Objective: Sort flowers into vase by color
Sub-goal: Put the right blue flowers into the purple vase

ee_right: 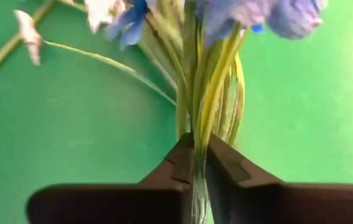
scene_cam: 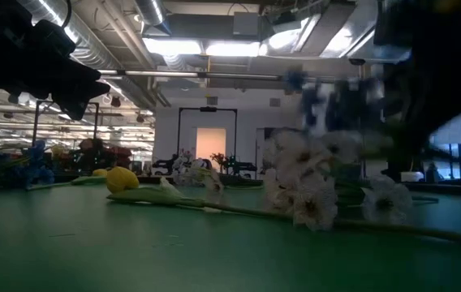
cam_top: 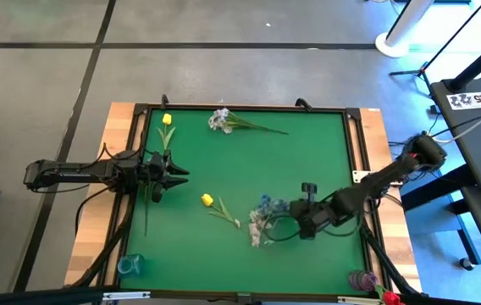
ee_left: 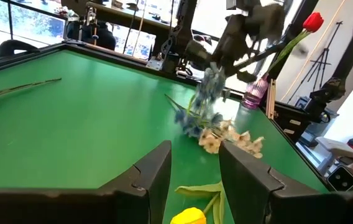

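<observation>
A pale blue spray (cam_top: 266, 205) sits in my shut right gripper (cam_top: 296, 217) near the table's right near part; the low view shows its blossoms (scene_cam: 328, 101) raised and blurred. White sprays (cam_top: 257, 233) lie flat on the mat just beside it. One yellow tulip (cam_top: 207, 200) lies mid-table, ahead of my open left gripper (cam_top: 179, 172), which touches nothing. A second yellow tulip (cam_top: 166, 119) and another pale spray (cam_top: 220, 119) lie near the far edge. A red tulip (ee_left: 313, 22) stands in a purple vase (ee_left: 257, 93). My right gripper (ee_right: 199, 146) pinches the blue spray's bundle of thin green stems (ee_right: 201, 118) between its two fingers, a little below the blossoms. The fingers come from the table's right side, slanting down. The blossoms (ee_left: 209, 87) droop off the gripper; whether the lowest ones touch the mat I cannot tell.
A light blue glass vase (cam_top: 129, 264) stands at the near left corner, the purple vase (cam_top: 361, 280) at the near right corner. A raised dark frame (cam_top: 355, 152) borders the green mat. Bare mat lies in the middle and far right.
</observation>
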